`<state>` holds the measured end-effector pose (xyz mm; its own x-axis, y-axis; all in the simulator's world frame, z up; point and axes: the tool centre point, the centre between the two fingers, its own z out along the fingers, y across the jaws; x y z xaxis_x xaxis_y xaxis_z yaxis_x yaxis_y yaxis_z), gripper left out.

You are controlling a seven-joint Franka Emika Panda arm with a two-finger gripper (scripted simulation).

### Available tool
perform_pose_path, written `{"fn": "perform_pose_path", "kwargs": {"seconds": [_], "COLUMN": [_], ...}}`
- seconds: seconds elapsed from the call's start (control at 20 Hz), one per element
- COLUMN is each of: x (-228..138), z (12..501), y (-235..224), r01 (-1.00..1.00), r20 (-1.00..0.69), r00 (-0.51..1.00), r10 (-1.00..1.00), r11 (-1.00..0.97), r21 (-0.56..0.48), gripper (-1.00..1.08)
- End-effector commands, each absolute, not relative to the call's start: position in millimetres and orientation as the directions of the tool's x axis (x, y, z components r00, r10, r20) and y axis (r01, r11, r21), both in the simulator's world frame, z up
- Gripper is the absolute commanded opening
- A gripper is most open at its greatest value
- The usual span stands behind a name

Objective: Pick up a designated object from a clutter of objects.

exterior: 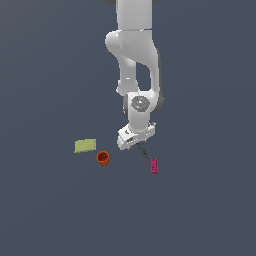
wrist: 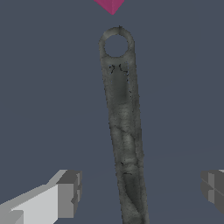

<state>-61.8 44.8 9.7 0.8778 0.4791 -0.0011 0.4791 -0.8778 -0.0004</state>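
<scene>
In the exterior view, the arm reached down over the middle of the worktop (exterior: 45, 210), and its fingers (exterior: 134, 144) hung low at the near end of the white hand. From this angle their spread could not be judged. The wrench (exterior: 144, 152) showed only as a thin dark line running out from under the hand toward the magenta block (exterior: 154, 166), its far tip just beside that block. The orange cup (exterior: 103, 158) stood toward the exterior view's left of the hand, and the yellow-green block (exterior: 85, 145) lay flat beyond the cup on the same side, both apart from the wrench.

In the wrist view, the fingers (wrist: 141, 189) were spread wide, released and holding nothing. One fingertip (wrist: 69, 192) sat on one side of the wrench (wrist: 124, 131) and the other fingertip (wrist: 213, 189) on the opposite side, neither touching it. The wrench's shaft ran between them, nearer the first fingertip, with clear worktop showing on both sides. Its ring end lay away from the fingers, close to a corner of the magenta block (wrist: 111, 5).
</scene>
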Motion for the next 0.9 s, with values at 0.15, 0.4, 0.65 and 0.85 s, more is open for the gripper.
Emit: {"fn": "perform_pose_path", "kwargs": {"seconds": [0.15, 0.4, 0.65, 0.85], "x": [-61, -61, -61, -60], "z": [7, 7, 10, 18], "y": [45, 45, 48, 48], "r01": [0.479, 0.479, 0.485, 0.485], "r20": [0.000, 0.000, 0.003, 0.003], "r00": [0.878, 0.878, 0.874, 0.874], "r10": [0.479, 0.479, 0.485, 0.485], "r11": [-0.878, -0.878, -0.874, -0.874], "r21": [0.000, 0.000, 0.000, 0.000], "gripper": [-1.00, -1.00, -1.00, -1.00]}}
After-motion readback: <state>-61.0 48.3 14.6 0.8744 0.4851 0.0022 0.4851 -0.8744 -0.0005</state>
